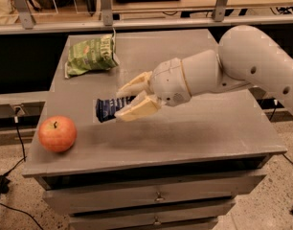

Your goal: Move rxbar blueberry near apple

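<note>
The rxbar blueberry (107, 109) is a dark navy-blue bar held in the air above the grey table (194, 133), its free end pointing left. My gripper (125, 103) is shut on the bar's right end, cream fingers (137, 110) above and below it. The apple (57, 133), red-orange with a dark stem, sits near the table's front left corner, left of and below the bar, a short gap away.
A green chip bag (91, 55) lies at the table's back left. My white arm (247, 61) reaches in from the right over the table. Drawers (156, 195) front the table below. A shelf rail with metal posts (106, 6) runs behind.
</note>
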You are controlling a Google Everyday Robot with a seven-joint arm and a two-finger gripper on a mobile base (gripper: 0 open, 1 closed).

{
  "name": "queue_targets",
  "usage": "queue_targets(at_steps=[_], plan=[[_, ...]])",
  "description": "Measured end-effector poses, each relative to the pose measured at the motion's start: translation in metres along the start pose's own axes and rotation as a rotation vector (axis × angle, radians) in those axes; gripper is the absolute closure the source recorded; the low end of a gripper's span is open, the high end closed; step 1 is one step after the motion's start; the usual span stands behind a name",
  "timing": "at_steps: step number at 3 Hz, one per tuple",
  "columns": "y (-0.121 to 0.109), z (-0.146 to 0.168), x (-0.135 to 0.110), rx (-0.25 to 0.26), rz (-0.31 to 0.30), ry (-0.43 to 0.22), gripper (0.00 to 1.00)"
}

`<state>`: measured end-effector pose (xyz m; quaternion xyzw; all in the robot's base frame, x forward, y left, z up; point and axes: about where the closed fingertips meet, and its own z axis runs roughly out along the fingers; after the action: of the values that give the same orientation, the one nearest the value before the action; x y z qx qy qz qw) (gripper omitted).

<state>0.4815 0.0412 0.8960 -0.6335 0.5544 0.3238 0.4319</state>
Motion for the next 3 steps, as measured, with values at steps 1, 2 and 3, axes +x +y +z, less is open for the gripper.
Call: queue_targets(at_steps=[1, 2, 3], plan=[[0.009, 0.009, 0.01, -0.018, -0.005, 0.002, 0.84], [0.027, 0.022, 0.02, -0.047, -0.027, 0.0, 0.53], [0.036, 0.027, 0.025, -0.059, -0.039, 0.001, 0.29]])
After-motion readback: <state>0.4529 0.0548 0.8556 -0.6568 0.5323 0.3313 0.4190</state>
